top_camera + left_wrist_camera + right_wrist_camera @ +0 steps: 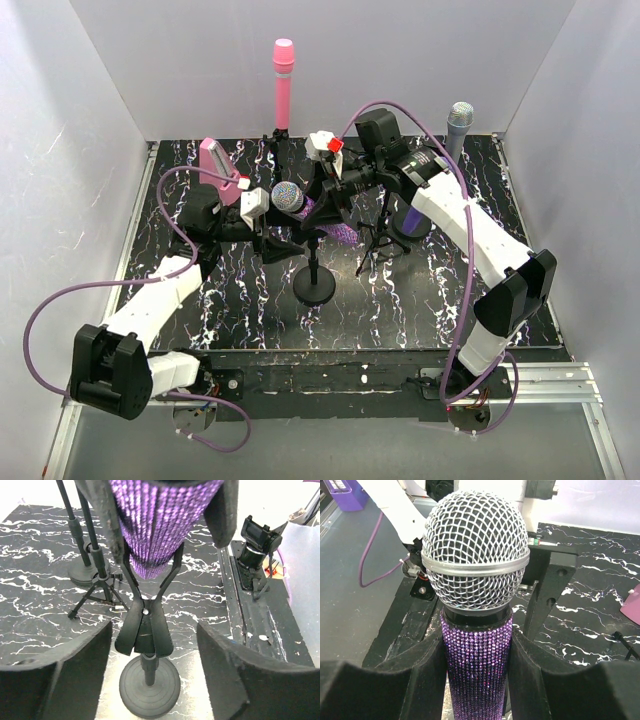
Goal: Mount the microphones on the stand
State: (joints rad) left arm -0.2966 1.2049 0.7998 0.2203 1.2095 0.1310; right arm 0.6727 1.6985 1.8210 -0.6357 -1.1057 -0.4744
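step: seating the glittery purple microphone [476, 605] in the clip [144, 630] of the middle stand [316, 285].
microphone: tilted above the surface [240, 300], its narrow tail end between the clip's prongs.
right hand [476, 655]: clamped around the glittery body, just under the silver head.
left hand [152, 632]: fingers spread wide either side of the clip, gripping nothing.
next: I'd say the clip must take the weight before the right hand lets go, and the left hand should draw clear without nudging the stand.
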